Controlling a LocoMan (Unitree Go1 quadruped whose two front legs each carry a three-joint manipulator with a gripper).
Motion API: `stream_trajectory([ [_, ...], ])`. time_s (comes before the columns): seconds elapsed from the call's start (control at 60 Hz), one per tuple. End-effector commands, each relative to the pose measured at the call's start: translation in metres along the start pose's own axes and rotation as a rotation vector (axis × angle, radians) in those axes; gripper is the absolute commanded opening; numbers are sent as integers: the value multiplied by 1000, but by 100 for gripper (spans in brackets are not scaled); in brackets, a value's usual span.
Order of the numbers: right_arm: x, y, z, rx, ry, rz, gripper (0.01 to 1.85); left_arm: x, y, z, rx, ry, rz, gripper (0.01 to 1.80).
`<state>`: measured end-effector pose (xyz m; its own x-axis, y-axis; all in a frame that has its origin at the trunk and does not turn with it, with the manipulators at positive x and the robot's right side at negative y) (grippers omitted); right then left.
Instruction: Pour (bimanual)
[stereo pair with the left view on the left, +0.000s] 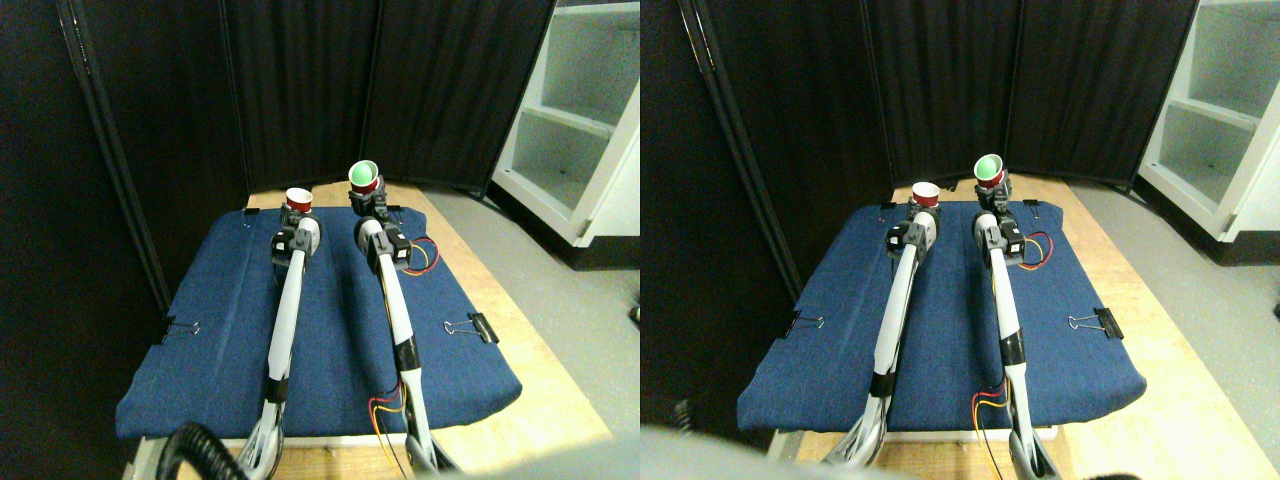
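Two small red cups sit at the far end of the blue cloth (330, 330). The left cup (299, 199) stands upright with its white inside showing, and my left gripper (297, 214) is at its base, holding it. The right cup (364, 177) is raised and tilted toward the left cup, its green inside facing the camera, and my right gripper (366, 200) is closed on its lower part. The two cups are a short gap apart and do not touch.
The cloth covers a wooden board (520, 380) and is pinned with black binder clips (472, 327). Dark curtain panels (300, 90) close off the back. A white shelf unit (580, 120) stands at the right on grey floor. Red and yellow wires (425, 255) trail along the right arm.
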<state>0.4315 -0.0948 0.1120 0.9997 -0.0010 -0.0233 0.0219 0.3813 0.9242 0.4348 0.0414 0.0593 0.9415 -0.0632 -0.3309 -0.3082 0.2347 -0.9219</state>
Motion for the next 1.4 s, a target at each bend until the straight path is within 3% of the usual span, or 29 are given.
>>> stream_trajectory([
  [0.017,4,10,2,-11,1,27,33,0,-9,-4,-16,6,-36,33],
  [0.567,7,31,-2,-57,20,35,33,-6,-28,-24,-42,67,-42,33],
  [0.733,7,31,-6,-151,40,50,33,-12,-34,-30,-44,87,-33,33],
  [1.033,9,32,-11,-288,77,60,33,-16,-37,-35,-44,109,-26,33],
  [1.4,7,39,-9,-367,73,73,33,-17,-32,-40,-56,123,-13,33],
])
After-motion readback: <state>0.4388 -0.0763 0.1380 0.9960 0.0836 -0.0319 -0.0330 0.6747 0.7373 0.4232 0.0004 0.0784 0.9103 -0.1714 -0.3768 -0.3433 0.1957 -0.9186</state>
